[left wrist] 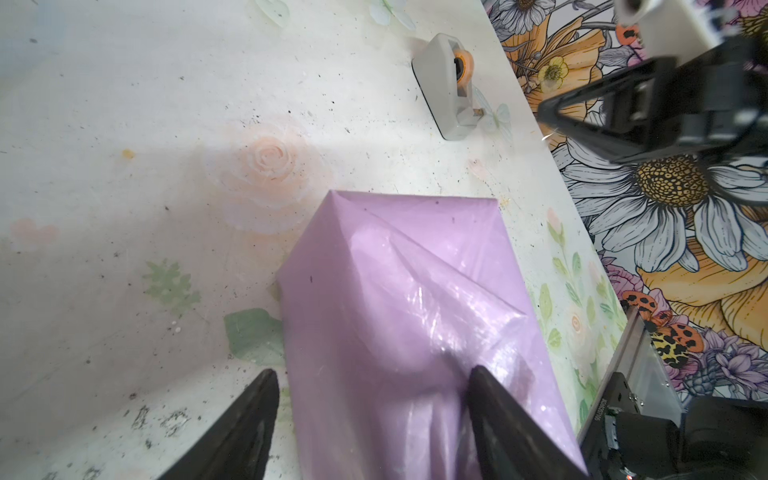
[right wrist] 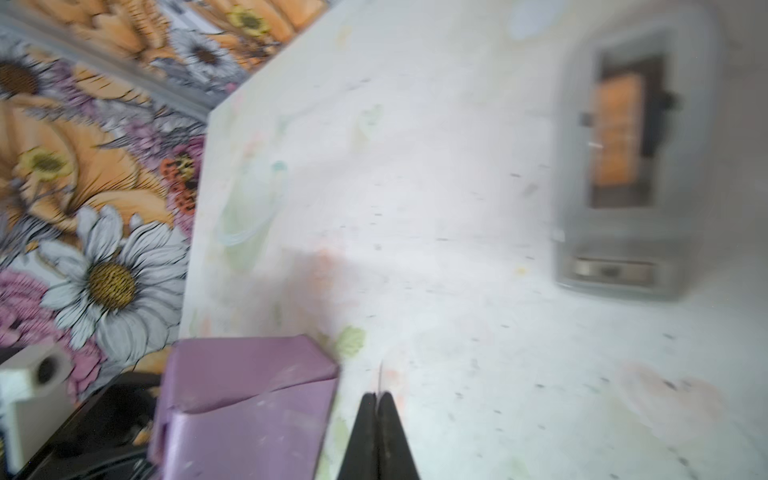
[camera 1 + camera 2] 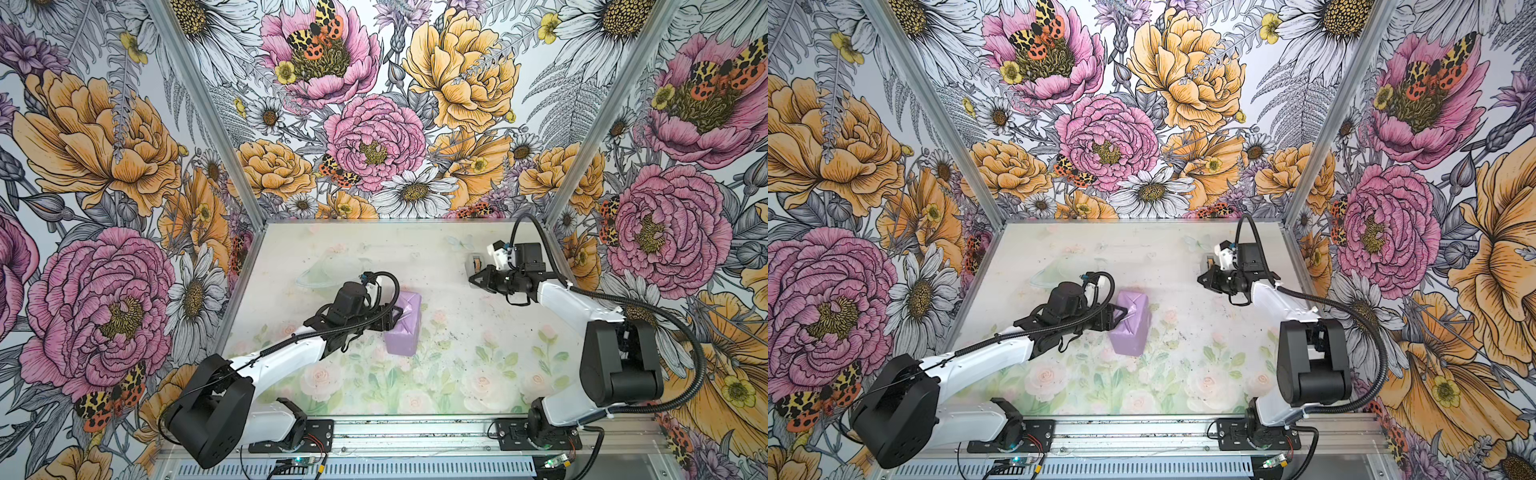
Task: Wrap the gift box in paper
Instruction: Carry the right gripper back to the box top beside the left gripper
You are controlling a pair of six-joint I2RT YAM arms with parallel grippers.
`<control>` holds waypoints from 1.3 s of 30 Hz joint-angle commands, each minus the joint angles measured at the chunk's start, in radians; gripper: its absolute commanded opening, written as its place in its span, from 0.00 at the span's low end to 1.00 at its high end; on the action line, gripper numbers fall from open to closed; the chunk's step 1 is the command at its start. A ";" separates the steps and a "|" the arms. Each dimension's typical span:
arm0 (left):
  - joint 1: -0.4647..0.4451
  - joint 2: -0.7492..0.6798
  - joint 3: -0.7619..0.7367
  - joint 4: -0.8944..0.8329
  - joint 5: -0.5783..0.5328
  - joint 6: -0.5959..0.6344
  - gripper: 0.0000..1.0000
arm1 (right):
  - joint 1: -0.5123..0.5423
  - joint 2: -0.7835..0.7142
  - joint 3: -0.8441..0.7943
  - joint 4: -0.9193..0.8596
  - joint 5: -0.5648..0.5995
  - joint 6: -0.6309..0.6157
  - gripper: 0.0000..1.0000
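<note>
Item: gift box [image 3: 402, 328] in paper [image 1: 395, 270], beneath my left pincer [image 1: 372, 370] — jaws wide, one finger [image 1: 519, 436] on the fold. Right pincer [image 2: 378, 395] shut, well apart. Hazard — if I lift early, the fold likely springs open.

3 walls [image 3: 374, 124] printed with big pink, orange and white flowers are enclosing the pale, rose-printed worktop [image 3: 457, 324]; metal posts [image 3: 203, 104] are rising from its 2 far corners.

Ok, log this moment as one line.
left end effector: open, astride paper covering gift box | right end effector: shut, near tape dispenser, away from box
</note>
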 commanded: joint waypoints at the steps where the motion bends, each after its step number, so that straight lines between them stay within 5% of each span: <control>1: -0.009 0.033 -0.015 -0.149 -0.051 0.042 0.72 | 0.106 -0.044 0.077 -0.094 -0.095 -0.115 0.00; 13: -0.019 0.031 -0.010 -0.148 -0.052 0.045 0.72 | 0.389 0.158 0.364 -0.576 -0.083 -0.380 0.00; 30: -0.025 0.039 -0.013 -0.135 -0.051 0.045 0.72 | 0.432 0.374 0.564 -0.915 -0.111 -0.565 0.00; 39: -0.026 0.039 -0.007 -0.133 -0.051 0.046 0.72 | 0.433 0.435 0.621 -0.964 -0.069 -0.555 0.00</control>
